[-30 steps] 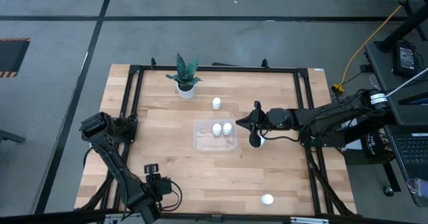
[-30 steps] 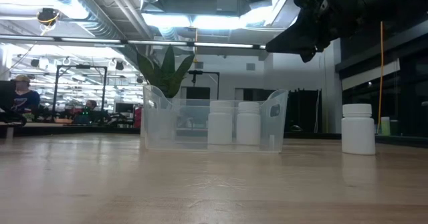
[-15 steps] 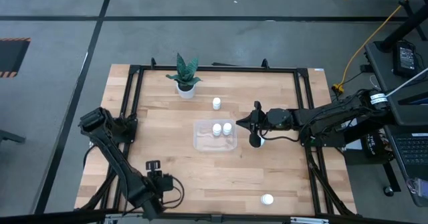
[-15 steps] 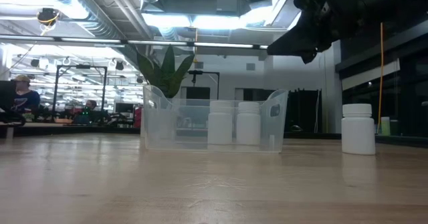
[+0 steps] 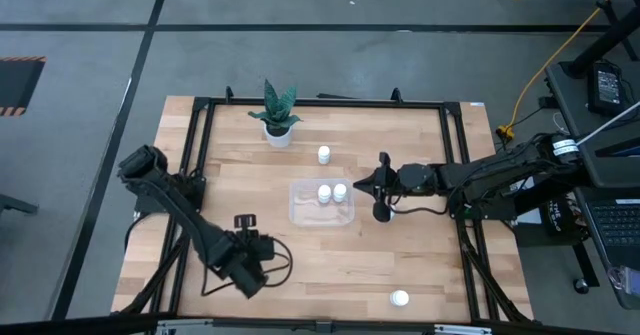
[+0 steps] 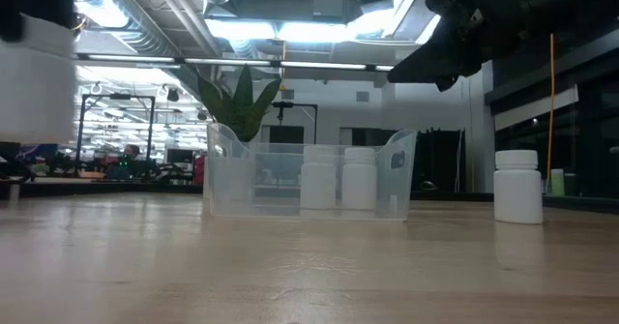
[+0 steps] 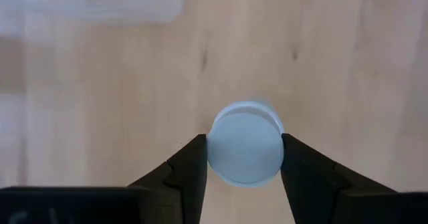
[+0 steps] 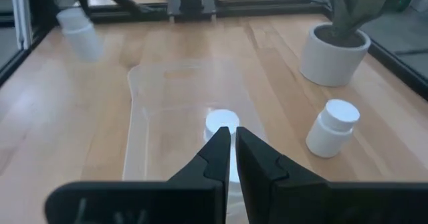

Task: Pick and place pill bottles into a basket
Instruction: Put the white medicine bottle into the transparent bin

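Since a second ago the left gripper (image 5: 247, 262) has travelled from the near-left table edge inward toward the basket (image 5: 300, 213), carrying a pill bottle (image 7: 245, 152) clamped between its fingers (image 7: 190, 170); the bottle now enters the low view at far left, lifted off the table. The right gripper (image 5: 377, 187) has not shifted: it hovers just beside the basket's right wall, fingers nearly together and empty, above a bottle (image 5: 391, 212) standing on the wood. Progress, as judged: two bottles (image 5: 332, 192) stand upright in the clear basket near its far wall; one is in transit; three appear left to collect, namely the one under the right arm, one between basket and plant (image 5: 323, 155), and one at the near right edge (image 5: 400, 298). Roughly a third done. Surface: pale wooden table (image 5: 400, 135), planked, framed by black rails. A white pot with a green plant (image 5: 277, 114) sits by the far edge, left of centre, a short way behind the basket. Room: grey floor with dark lines, an orange cable (image 5: 560, 45) at right, ceiling lights and distant workstations beyond the table.
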